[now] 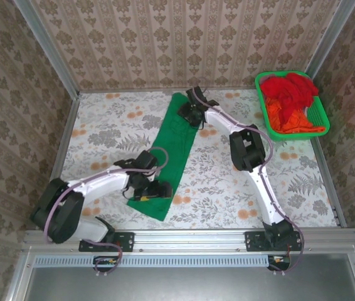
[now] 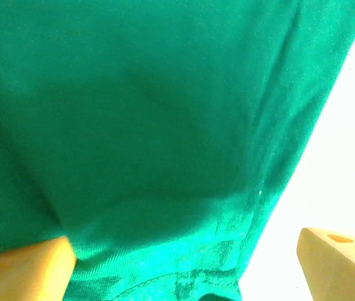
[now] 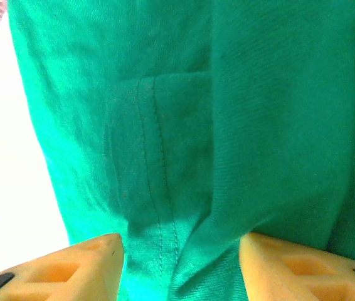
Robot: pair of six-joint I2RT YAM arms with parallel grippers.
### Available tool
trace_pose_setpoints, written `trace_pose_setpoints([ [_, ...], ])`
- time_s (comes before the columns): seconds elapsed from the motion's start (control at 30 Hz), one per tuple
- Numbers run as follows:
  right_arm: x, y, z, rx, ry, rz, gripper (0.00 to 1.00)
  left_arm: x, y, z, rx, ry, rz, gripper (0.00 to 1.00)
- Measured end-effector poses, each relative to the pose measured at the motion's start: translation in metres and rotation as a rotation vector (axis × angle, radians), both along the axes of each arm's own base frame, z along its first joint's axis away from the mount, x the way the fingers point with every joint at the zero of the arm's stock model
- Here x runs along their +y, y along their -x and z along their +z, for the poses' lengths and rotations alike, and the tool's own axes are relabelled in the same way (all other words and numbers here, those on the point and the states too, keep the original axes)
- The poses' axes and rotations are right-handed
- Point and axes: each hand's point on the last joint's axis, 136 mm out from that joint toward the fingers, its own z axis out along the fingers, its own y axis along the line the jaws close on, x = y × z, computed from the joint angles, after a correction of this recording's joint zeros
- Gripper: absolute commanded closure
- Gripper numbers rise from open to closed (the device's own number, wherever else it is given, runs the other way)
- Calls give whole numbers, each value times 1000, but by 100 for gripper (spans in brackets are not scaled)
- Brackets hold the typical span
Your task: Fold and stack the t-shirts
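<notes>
Matt knit cloth green t-shirt [image 1: 176,150]

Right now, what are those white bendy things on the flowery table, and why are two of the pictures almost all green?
Those are two robot arms, fixed at the table's near edge. One picture looks down from above. The other two come from small cameras on the wrists, very close to the cloth, so you mostly see green.

A dark green t-shirt lies folded into a long strip on the table. The left gripper is at its near end, its yellow fingers wide open. The right gripper is at the far end, fingers apart with cloth between them; whether it is pinching, I cannot tell.

A green basket at the far right holds red and orange shirts.
</notes>
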Motion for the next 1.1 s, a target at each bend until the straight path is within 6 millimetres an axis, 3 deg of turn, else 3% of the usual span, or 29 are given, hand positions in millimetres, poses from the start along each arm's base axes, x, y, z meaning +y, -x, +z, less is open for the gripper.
trace_pose_setpoints([
  [0.13, 13, -19, 2, -45, -20, 19, 44, -25, -2, 1, 24, 19, -60, 7],
  [0.37, 34, -35, 9, -129, -91, 97, 38, -67, -5, 9, 29, 95, -175, 6],
  [0.53, 37, -37, 14, -167, -92, 160, 25, -72, -6, 16, 4, 123, -215, 5],
  [0.6, 37, -37, 17, -194, -65, 199, 19, -70, -13, 31, -22, 159, -202, 4],
  [0.73, 32, -28, 28, -231, 22, 284, 10, -58, -41, 75, -129, 256, -136, 1],
  [0.83, 19, -10, 48, -262, 97, 335, 3, -39, -70, 107, -228, 309, -65, 0],
  [1.0, -11, 37, 102, -408, 195, 385, 0, 15, -107, 119, -301, 312, 78, 0],
  [1.1, -30, 73, 124, -502, 248, 412, 0, 42, -118, 121, -347, 296, 109, 0],
])
